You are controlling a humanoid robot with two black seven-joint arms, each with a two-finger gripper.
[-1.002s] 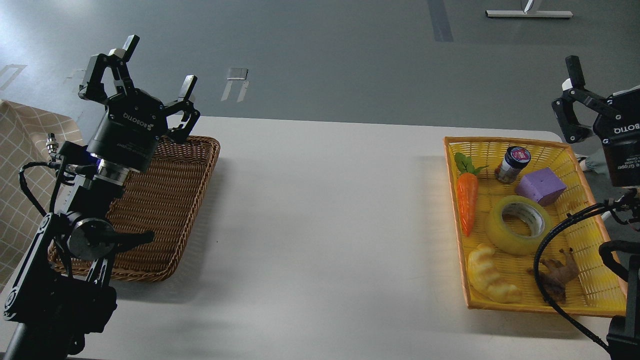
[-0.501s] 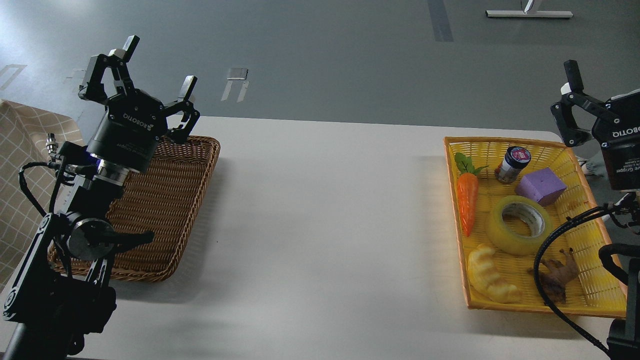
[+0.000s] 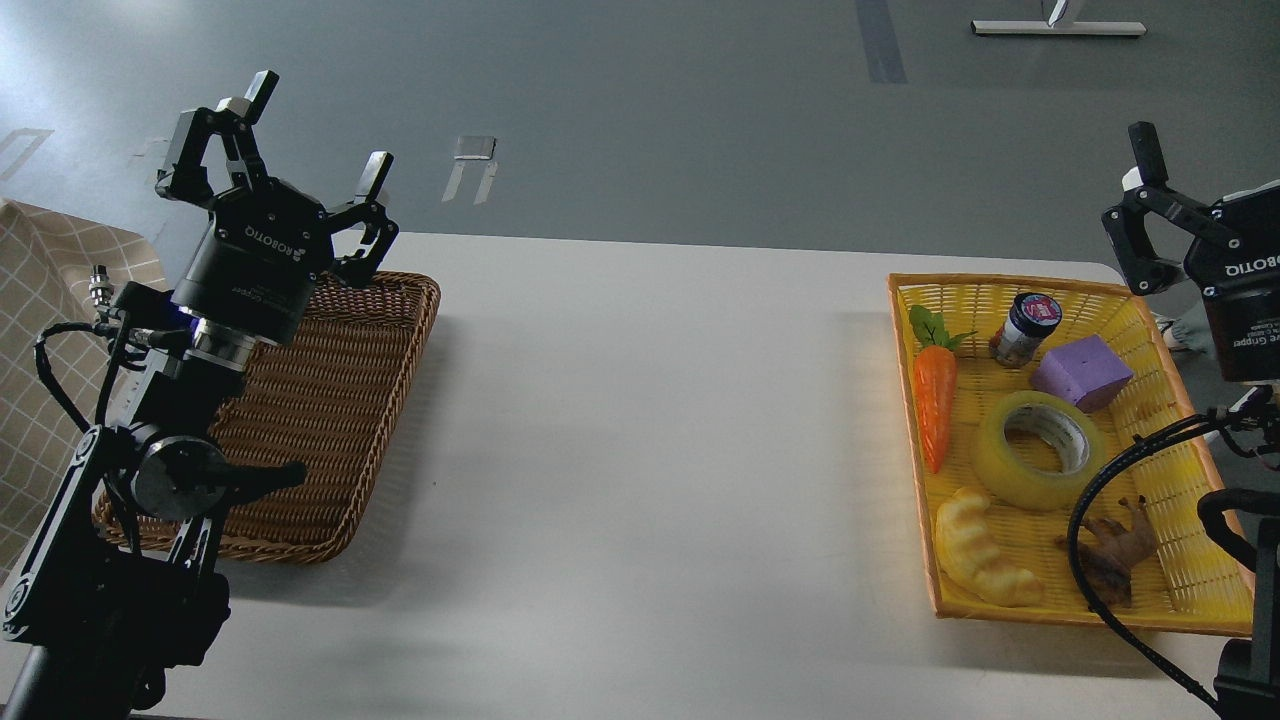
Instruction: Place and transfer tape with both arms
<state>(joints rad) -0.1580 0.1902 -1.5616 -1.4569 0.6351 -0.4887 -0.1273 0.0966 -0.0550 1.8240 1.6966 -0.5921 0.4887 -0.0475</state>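
Both claws say ROBOTIQ. The left gripper (image 3: 300, 150) is wide open above the brown wicker tray (image 3: 330, 420). The right gripper (image 3: 1190, 190) is cut off by the picture's edge, but it is wide open too. The tape (image 3: 1040, 450) lies flat in the yellow basket (image 3: 1010, 283), between a carrot toy (image 3: 935, 400), purple block (image 3: 1082, 372), little jar (image 3: 1025, 328) and bread toy (image 3: 978, 550). The white table (image 3: 650, 450) is bare between tray and basket.
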